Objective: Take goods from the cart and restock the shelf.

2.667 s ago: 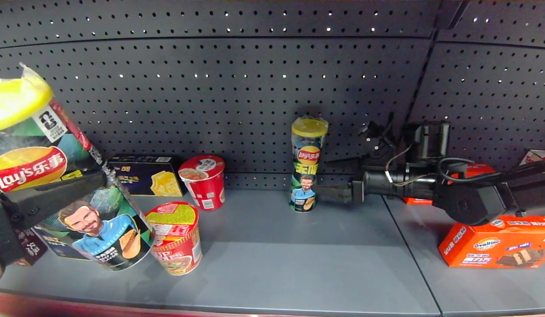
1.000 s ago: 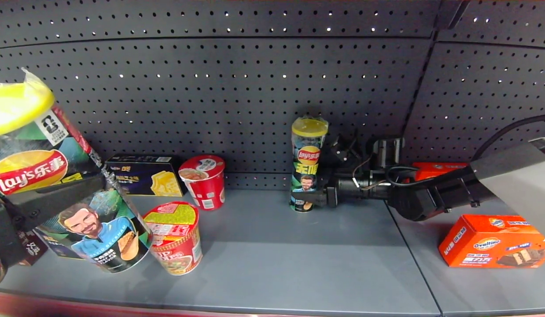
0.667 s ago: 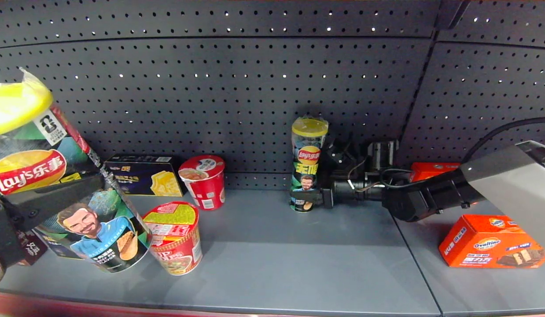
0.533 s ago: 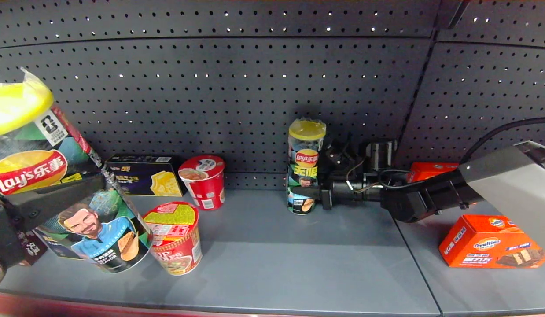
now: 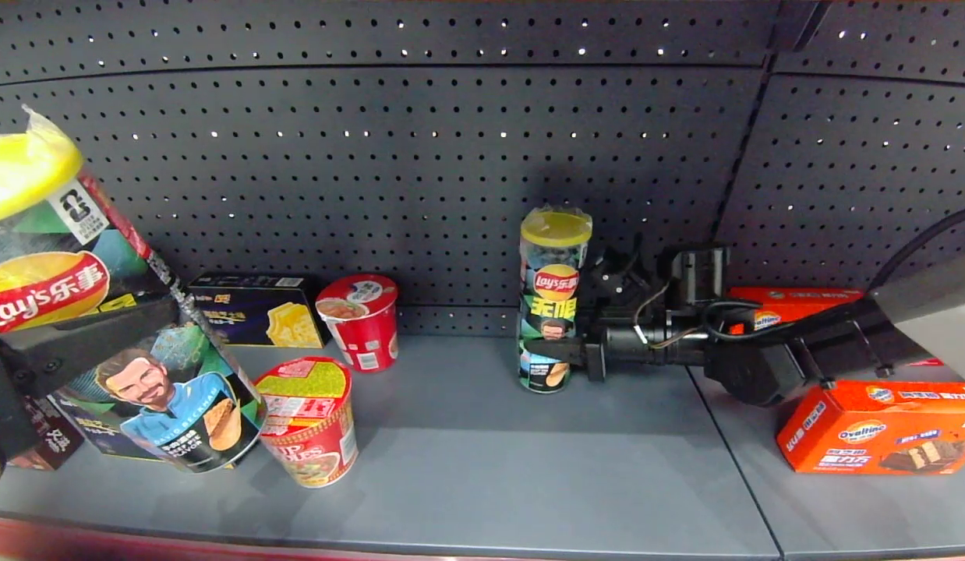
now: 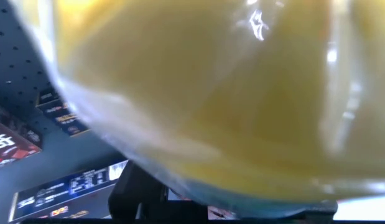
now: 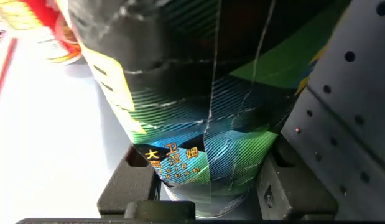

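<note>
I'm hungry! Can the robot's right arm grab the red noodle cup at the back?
Probably not yet: the right end effector is shut on the middle chip can. The shelf across to the red noodle cup looks free, though.

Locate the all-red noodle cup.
Head view, left of centre: the red noodle cup stands far back on the shelf, right of the dark box, behind the yellow-lidded cup.
</note>
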Controlling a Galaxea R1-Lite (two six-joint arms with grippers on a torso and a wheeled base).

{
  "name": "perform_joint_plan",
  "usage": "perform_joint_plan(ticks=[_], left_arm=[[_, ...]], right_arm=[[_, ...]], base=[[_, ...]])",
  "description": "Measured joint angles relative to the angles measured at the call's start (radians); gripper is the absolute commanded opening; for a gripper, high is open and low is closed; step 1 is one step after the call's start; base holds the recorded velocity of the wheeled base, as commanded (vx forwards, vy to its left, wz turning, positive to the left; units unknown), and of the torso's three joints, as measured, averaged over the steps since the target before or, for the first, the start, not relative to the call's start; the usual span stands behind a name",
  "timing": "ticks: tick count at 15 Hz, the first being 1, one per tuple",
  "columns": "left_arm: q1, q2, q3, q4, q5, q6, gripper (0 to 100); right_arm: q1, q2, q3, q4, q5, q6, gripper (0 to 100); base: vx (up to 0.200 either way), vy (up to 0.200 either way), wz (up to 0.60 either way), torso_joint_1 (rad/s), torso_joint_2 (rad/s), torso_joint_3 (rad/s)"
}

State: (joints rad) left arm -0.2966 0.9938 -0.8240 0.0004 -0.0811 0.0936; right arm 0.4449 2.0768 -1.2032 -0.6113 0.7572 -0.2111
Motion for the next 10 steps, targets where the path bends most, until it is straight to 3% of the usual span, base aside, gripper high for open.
perform_joint_plan(ticks=[4,10], left_arm=[[0.004,0.000,-0.001,0.000,0.001,0.000,0],[0.026,-0.003,0.007,0.005,0.001,0.000,0]], right_arm=[[0.046,-0.122,0.143,-0.004,-0.046,0.001,0],[0.111,-0.221,0.361,-0.195,-0.104,0.035,0]], base=[[0.000,0.000,0.00,0.000,0.00,0.000],[0.000,0.000,0.00,0.000,0.00,0.000]])
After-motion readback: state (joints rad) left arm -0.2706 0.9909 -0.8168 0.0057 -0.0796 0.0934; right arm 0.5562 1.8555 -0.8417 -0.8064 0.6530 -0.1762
